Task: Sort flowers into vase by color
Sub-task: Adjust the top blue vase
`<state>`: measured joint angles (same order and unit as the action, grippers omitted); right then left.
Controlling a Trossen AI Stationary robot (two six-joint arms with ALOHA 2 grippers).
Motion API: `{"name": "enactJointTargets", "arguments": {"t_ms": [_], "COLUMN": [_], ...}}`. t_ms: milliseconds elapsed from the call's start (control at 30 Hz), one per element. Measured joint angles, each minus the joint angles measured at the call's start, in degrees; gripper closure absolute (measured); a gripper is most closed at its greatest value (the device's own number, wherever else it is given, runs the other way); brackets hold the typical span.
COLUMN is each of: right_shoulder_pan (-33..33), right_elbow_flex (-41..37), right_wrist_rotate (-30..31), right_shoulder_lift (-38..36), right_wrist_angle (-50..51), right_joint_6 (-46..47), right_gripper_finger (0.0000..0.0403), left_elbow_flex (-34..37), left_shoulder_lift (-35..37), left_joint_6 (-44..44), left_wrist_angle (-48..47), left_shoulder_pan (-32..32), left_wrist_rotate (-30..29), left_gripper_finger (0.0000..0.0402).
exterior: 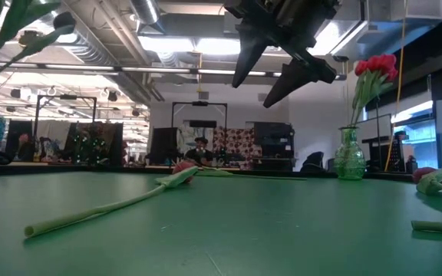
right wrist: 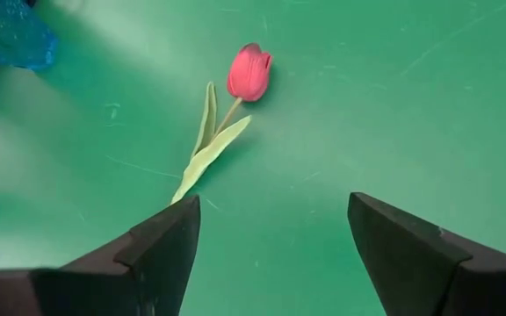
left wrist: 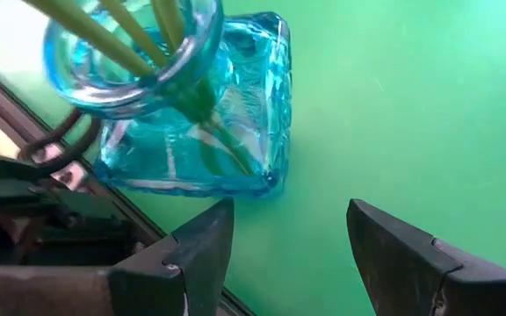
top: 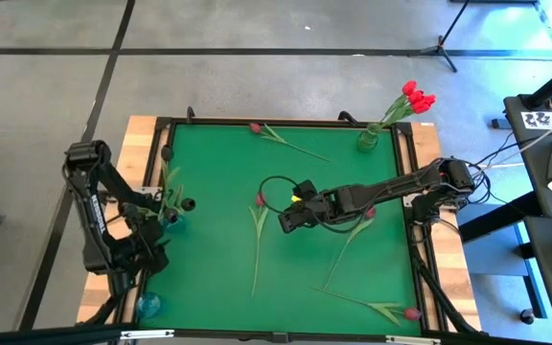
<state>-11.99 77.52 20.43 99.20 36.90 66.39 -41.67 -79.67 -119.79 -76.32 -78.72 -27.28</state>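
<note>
Lying flat on the green counter (top: 209, 153) just ahead of the wide-open, empty right end effector (right wrist: 271, 250), red tulip (right wrist: 249, 72) likely light, limp and crushable at the head, best pinched mid-stem (right wrist: 227, 117); left end effector (left wrist: 288, 254) open, empty beside the blue vase (left wrist: 191, 114).

The smooth grey concrete floor (top: 257, 81) carries dark tape lines (top: 113, 53) — one long, one crossing. A black tripod stand (top: 446, 43) is on it. In the low view, bright ceiling strip lights (exterior: 183, 46) shine over silver ducts (exterior: 113, 31) — dark shelving (exterior: 90, 142) stands far behind.
</note>
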Motion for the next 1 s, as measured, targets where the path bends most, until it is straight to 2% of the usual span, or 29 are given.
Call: {"name": "enactJointTargets", "arguments": {"t_ms": [267, 600, 1000], "right_shoulder_pan": [0.0, 0.0, -1.1], "right_elbow_flex": [0.0, 0.0, 0.0], "right_wrist_rotate": [0.0, -0.7, -2.7], "right_shoulder_lift": [0.0, 0.0, 0.0], "right_wrist_angle": [-0.2, -0.4, -0.3], "right_joint_6": [0.0, -0.2, -0.6], "right_gripper_finger": [0.0114, 0.0114, 0.0114], "left_elbow_flex": [0.3, 1.9, 2.3], "left_shoulder_lift": [-0.3, -0.7, -0.7], "left_joint_6": [-0.7, -0.1, 0.2], "left_wrist_angle": [-0.5, 4.2, 4.6], "left_shoulder_pan": [4.1, 11.5, 18.7], "left_wrist_rotate": [-2.2, -4.1, -9.5], "left_gripper_finger": [0.0184, 0.0184, 0.0184]}}
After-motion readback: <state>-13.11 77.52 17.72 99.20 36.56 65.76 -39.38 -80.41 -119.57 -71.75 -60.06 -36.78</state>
